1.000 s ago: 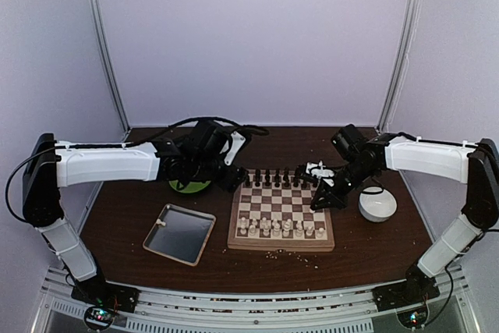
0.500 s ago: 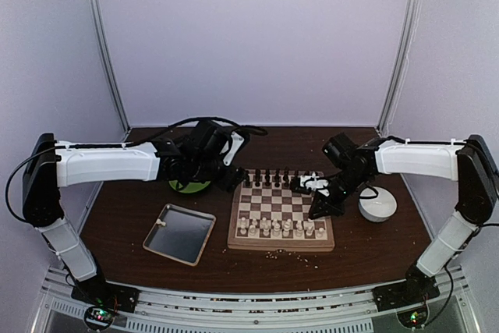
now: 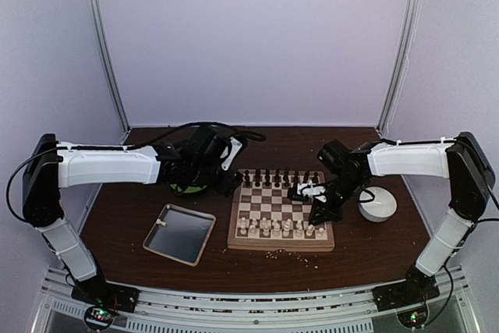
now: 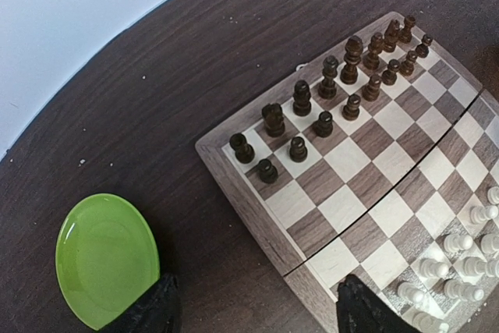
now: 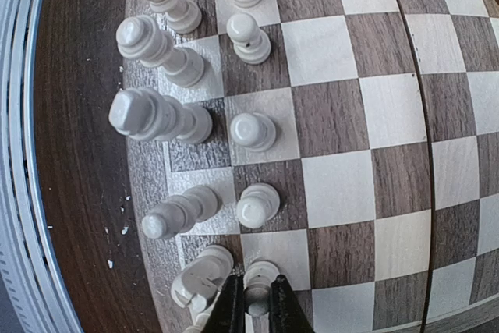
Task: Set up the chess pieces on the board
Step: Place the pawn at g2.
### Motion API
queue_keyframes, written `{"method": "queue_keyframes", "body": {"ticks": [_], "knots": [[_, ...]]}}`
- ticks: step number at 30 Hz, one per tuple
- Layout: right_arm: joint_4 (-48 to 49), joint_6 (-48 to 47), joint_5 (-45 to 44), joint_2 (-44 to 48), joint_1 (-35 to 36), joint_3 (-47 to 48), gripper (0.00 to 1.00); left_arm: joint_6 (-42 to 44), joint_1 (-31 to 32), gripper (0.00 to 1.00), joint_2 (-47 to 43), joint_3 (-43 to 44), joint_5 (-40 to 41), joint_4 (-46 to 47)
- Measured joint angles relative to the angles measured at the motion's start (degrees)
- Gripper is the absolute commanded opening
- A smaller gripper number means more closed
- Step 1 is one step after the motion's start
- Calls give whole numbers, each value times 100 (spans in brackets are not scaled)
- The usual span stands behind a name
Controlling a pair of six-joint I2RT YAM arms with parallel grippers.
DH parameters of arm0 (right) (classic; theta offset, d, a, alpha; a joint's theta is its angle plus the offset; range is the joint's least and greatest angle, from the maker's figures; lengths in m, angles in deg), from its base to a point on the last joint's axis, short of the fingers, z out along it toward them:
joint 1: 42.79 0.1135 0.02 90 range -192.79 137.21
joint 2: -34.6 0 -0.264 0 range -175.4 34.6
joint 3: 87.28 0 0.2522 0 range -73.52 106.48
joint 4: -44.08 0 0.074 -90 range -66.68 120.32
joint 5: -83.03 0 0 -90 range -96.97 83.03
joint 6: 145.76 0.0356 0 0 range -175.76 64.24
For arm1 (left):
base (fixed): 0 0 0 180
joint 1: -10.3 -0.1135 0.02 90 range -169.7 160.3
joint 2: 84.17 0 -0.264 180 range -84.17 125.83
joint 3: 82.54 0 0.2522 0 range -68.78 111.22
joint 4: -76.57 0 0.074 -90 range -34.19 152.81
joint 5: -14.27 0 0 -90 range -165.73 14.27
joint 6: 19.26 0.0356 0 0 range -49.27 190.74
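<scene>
White pawn [image 5: 258,275] clamped in right gripper [image 5: 257,307] on board [image 5: 335,185]; left gripper [image 4: 257,309] spread wide, empty

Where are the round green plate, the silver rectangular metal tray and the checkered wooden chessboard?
round green plate [image 4: 105,259]: left wrist view, its centre.
silver rectangular metal tray [image 3: 185,236]: top view, bare floor.
checkered wooden chessboard [image 4: 347,159]: left wrist view, bare square.

One board [image 3: 281,247]. Sixteen dark chess pieces [image 4: 323,123] along its far edge; the white chess pieces [image 5: 253,130] crowd too tightly to count. One green plate [image 4: 105,259], one silver tray [image 3: 191,213], one white round object [image 3: 377,205].
</scene>
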Motion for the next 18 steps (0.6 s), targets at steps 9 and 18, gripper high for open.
{"method": "queue_keyframes", "body": {"ticks": [9,18], "knots": [[44,52,-2,-61,33,22,8,-63,0,69,0,-2,-13,7],[179,188,-109,-72,68,33,12,-85,0,69,0,-2,-50,9]]}}
